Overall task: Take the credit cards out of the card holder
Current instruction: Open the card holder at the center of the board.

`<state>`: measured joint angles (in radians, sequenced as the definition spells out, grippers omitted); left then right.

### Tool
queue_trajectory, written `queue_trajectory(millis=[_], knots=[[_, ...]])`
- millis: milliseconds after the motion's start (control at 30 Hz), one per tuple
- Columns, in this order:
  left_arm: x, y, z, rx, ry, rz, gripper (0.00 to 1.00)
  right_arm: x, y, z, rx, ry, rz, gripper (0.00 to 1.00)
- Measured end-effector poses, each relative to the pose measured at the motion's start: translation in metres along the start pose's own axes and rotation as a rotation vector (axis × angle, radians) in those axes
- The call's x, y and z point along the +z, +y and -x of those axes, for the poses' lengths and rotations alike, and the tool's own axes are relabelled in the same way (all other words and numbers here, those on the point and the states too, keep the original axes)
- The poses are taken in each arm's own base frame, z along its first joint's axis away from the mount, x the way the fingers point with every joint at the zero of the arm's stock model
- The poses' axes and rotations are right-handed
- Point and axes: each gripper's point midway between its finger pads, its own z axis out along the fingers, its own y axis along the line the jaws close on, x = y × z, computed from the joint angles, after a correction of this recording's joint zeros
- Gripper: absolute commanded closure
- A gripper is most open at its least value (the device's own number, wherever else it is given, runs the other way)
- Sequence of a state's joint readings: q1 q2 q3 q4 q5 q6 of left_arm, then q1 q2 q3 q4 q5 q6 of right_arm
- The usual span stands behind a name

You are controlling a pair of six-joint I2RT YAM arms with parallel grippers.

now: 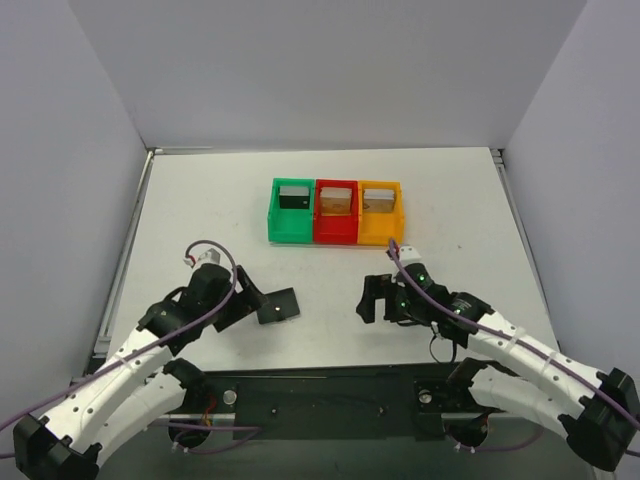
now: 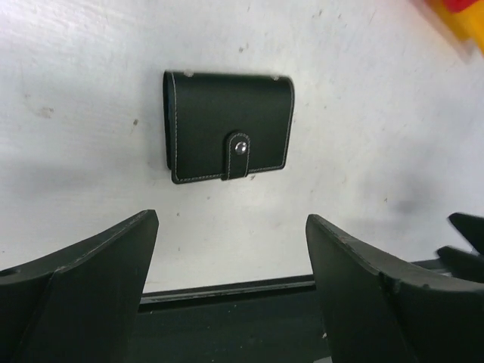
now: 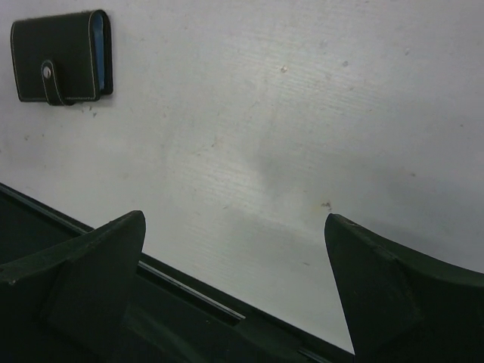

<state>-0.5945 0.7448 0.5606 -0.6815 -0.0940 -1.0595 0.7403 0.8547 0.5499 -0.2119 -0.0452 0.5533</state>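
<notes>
Overhead rear view, two low wrist views (card holder (image 2: 227,125) common)

Lab: white-walled booth (image 1: 330,70), bench (image 1: 200,200), colour bins (image 1: 335,233).

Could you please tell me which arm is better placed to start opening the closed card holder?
The left. The open left hand faces the card holder squarely, with it lying just ahead between the fingers' line. The open right hand stands farther off, with the holder off to its side.
</notes>
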Motion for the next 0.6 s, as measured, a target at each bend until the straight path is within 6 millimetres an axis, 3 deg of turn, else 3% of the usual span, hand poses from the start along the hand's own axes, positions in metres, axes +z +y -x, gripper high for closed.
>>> queue_trajectory(millis=[133,267,433,600], knots=[[-0.003,-0.006,0.031,0.022,-0.061,0.012,0.25,0.012,0.017,-0.018,-0.058,0.084,0.018,0.0],[0.028,0.009,0.06,-0.017,-0.047,0.082,0.26,0.026,0.04,-0.021,-0.031,0.109,0.059,0.01],[0.064,0.027,0.057,0.018,0.046,0.16,0.28,0.057,0.067,-0.025,0.104,0.133,0.113,0.04],[0.082,0.028,0.059,0.056,0.07,0.17,0.29,0.087,0.099,-0.046,0.174,0.212,0.148,0.08]])
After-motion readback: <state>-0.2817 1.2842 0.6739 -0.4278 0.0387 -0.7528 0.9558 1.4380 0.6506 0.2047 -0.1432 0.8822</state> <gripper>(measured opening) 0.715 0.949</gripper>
